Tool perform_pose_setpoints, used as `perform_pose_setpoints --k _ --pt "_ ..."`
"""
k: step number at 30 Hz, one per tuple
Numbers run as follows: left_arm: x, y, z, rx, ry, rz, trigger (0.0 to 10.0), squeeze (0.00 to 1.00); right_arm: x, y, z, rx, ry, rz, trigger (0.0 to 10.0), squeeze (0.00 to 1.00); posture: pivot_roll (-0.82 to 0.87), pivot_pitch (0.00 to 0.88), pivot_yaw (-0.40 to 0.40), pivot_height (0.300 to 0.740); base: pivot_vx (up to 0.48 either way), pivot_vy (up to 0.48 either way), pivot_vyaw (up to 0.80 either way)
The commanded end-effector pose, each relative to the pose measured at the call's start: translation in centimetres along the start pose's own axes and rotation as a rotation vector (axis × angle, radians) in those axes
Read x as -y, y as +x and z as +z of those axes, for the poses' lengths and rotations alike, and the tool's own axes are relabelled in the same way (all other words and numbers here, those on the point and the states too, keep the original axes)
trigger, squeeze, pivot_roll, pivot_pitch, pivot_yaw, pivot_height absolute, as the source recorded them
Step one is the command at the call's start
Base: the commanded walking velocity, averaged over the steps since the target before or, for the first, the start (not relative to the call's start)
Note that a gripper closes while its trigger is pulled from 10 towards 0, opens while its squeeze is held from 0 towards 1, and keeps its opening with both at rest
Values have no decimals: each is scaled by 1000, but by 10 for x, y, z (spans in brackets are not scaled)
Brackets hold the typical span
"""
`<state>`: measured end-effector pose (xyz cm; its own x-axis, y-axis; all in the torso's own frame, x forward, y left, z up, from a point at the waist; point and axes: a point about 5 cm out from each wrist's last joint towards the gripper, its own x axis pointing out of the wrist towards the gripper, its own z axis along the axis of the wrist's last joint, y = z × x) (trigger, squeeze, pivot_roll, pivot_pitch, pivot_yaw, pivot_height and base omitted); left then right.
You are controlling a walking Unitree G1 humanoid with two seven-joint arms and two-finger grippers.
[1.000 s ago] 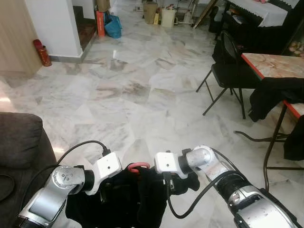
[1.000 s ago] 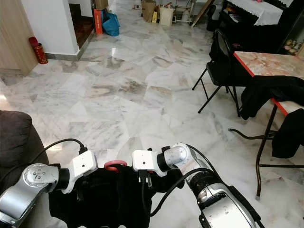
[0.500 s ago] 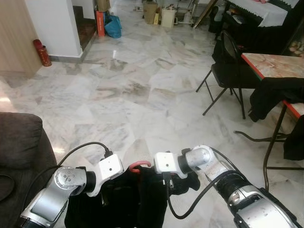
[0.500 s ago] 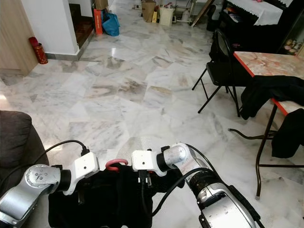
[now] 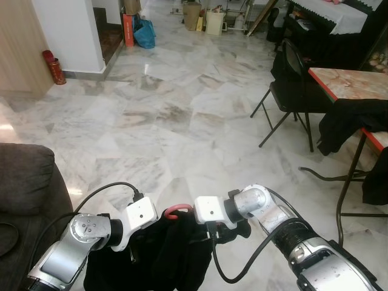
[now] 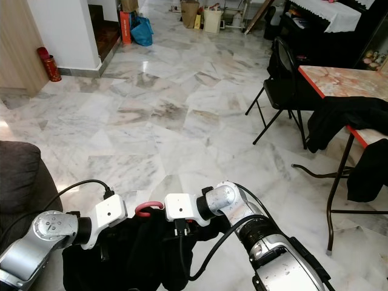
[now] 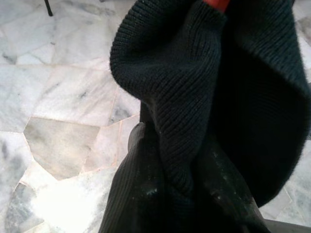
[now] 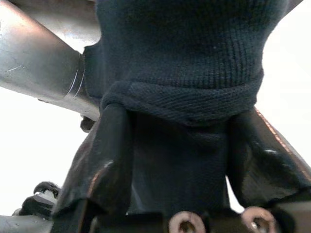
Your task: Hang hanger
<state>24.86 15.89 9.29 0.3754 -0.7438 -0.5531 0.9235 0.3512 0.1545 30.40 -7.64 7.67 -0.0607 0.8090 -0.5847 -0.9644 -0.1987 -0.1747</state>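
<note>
Mostly hidden: red hanger (image 5: 177,211) under black sweater (image 5: 163,257); right fingers (image 8: 104,160) clamp sweater; left fingers' state unclear.

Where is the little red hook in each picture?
Left eye view: red hook low centre, between the two white wrist blocks.
Right eye view: low, left of centre.
Left wrist view: red tip at the top edge.
Right wrist view: I can't spot it.
Shared landmark: black knit garment.

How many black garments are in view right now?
3: the black knit garment held between both grippers, one draped over the table edge, one hanging at far right. Others may be hidden.
</note>
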Motion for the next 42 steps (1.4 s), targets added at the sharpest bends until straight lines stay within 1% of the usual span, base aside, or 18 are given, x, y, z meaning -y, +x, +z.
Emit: perform_pose_setpoints --k 1,6,19,25,28,29,30,31,32,33,34,35,36,37,38,39,40,42 --pt "-12 -6 10 35 31 77 0 0 -2 -2 -2 -27 -18 31 10000 1000 217 0 -77 732 0 0 0" --pt "-13 -6 9 40 25 97 0 0 -2 -8 -8 -82 -28 31 10000 1000 216 0 -80 732 0 0 0" --pt "-16 -7 5 61 -1 159 0 0 5 -18 -10 -90 -15 -36 10000 1000 217 0 -84 732 0 0 0" --pt "-15 -8 -7 70 -48 237 0 0 13 -30 -8 -43 17 -129 10000 1000 218 0 -83 732 0 0 0" --pt "-16 -8 -14 76 -77 285 0 0 23 -40 -4 10 48 -240 10000 1000 214 0 -81 732 0 0 0" --pt "-16 -8 -15 80 -85 302 0 0 26 -44 -4 25 62 -273 10000 769 215 0 -80 732 0 0 0" --pt "-16 -8 -16 82 -89 312 0 0 27 -46 -4 32 70 -290 10000 769 215 0 -80 732 0 0 0" --pt "-17 -8 -19 80 -98 335 0 0 28 -50 -5 41 86 -310 10000 0 213 0 -78 732 0 0 0" --pt "-20 -9 -24 76 -111 416 1098 0 28 -57 -9 58 111 -352 10000 0 211 0 -78 732 0 0 0" --pt "-20 -9 -24 76 -111 416 1098 0 28 -57 -9 58 111 -352 10000 0 211 0 -78 732 0 0 0" --pt "-23 -10 -26 80 -117 471 3529 0 28 -60 -11 66 125 -379 10000 0 210 0 -78 732 0 0 0" --pt "-25 -11 -26 81 -119 500 4941 0 28 -62 -12 73 135 -391 10000 0 210 0 -78 732 0 0 0" --pt "-27 -12 -27 85 -127 541 8824 0 28 -63 -13 86 145 -411 10000 0 210 0 -78 732 0 0 0" --pt "-30 -14 -28 90 -139 583 10000 0 29 -65 -13 103 158 -441 10000 0 210 0 -78 732 0 0 0" --pt "-33 -16 -30 97 -166 647 10000 0 30 -68 -14 135 192 -496 10000 0 209 0 -78 732 0 0 0" --pt "-33 -16 -30 97 -166 647 10000 0 30 -68 -14 135 192 -496 10000 0 209 0 -78 732 0 0 0" --pt "-38 -21 -33 108 -199 738 10000 0 32 -73 -17 170 228 -593 10000 0 210 0 -76 732 0 0 0" --pt "-41 -25 -38 114 -246 825 10000 0 33 -77 -22 195 277 -677 10000 0 208 0 -73 732 0 0 0"
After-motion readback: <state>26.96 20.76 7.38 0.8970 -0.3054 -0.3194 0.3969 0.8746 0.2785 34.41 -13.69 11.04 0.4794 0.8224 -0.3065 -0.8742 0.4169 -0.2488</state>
